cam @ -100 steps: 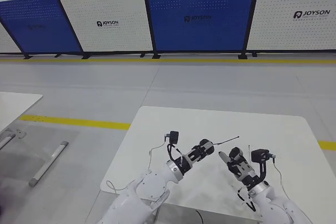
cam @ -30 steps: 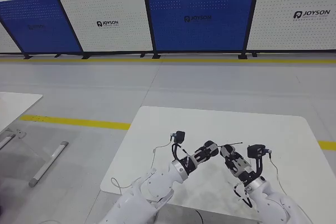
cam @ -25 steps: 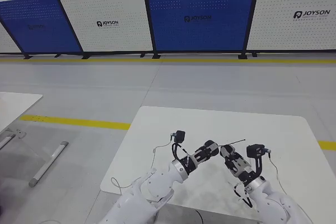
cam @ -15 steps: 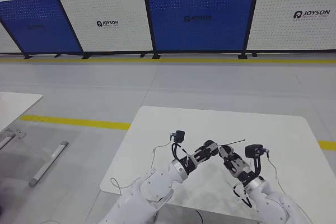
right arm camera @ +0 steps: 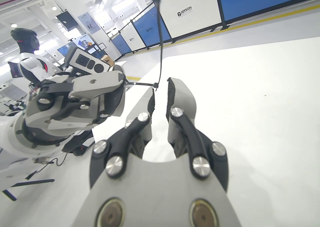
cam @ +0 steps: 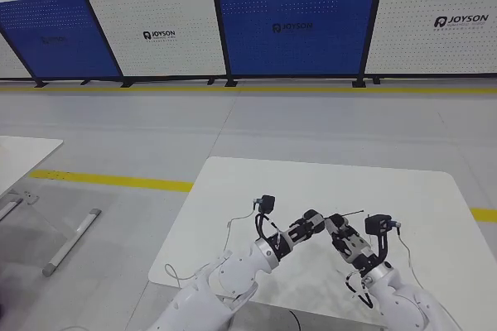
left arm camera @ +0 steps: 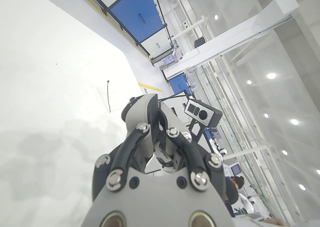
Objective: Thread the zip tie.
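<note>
Now, your left fingers (right arm camera: 100,83) are clenched on the zip tie (right arm camera: 161,43), held up above the desk (right arm camera: 250,88). Your right fingers (right arm camera: 182,98) are spread apart, just beside its bend. Close them crooked and it could twist and slip away.

The left arm (cam: 232,277) and the right arm (cam: 402,294) were cased in glossy white shells with black bands at the joints. The left tool (left arm camera: 156,113) and the right tool (right arm camera: 161,91) were built alike. Each had a pale grey metal base plate (right arm camera: 160,188) with two round brass-toned recesses, black link bars (right arm camera: 186,125) pinned by bright silver screws (right arm camera: 200,164), and light grey fingers (right arm camera: 183,98) faced with black ribbed pads (right arm camera: 171,95). A flat silver camera box (right arm camera: 83,60) with dark round lenses sat on a bracket at the left wrist. A thin pale cable (cam: 236,220) and a black cable (right arm camera: 53,161) trailed from the left arm.
</note>
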Robot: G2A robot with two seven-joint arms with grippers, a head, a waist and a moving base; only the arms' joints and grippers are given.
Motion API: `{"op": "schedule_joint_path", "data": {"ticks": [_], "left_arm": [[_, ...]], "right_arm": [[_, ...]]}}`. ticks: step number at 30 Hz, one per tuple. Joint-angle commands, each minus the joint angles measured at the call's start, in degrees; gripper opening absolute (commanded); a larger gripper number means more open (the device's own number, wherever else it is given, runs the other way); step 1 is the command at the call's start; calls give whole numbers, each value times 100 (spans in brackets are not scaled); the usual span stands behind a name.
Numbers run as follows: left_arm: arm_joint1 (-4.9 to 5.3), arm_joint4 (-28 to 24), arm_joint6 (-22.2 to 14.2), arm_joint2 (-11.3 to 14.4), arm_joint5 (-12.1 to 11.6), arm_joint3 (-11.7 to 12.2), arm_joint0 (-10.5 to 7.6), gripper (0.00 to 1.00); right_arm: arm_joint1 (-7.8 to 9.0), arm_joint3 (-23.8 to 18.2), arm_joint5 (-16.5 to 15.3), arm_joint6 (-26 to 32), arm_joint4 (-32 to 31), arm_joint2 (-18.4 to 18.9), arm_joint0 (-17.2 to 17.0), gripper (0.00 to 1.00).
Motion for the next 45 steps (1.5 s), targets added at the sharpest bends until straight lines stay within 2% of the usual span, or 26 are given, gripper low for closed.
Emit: {"op": "schedule_joint_path", "data": {"ticks": [1,2,28,34,36,38,41,45], "left_arm": [[-2,18,-2,11,9,11,-4,0],[-2,20,-1,12,12,12,-5,0],[14,-24,-39,-98,-123,-159,67,0],[24,-47,-28,-163,-152,-127,92,0],[25,-70,-20,-181,-162,-109,94,0],[26,-83,-22,-189,-171,-98,96,0],[27,-91,-32,-193,-191,-83,105,0],[27,-79,-47,-182,-198,-53,104,0]], "right_arm": [[0,1,-3,-9,8,7,-2,3],[0,0,-2,-11,7,8,-4,0],[-64,295,202,234,-209,-341,277,0],[-71,309,179,151,-111,-323,261,0],[-67,306,171,118,-52,-279,234,22],[-63,304,171,77,-11,-232,208,27],[-55,271,146,25,37,-163,155,29],[-48,211,133,-7,66,-112,102,25]]}}
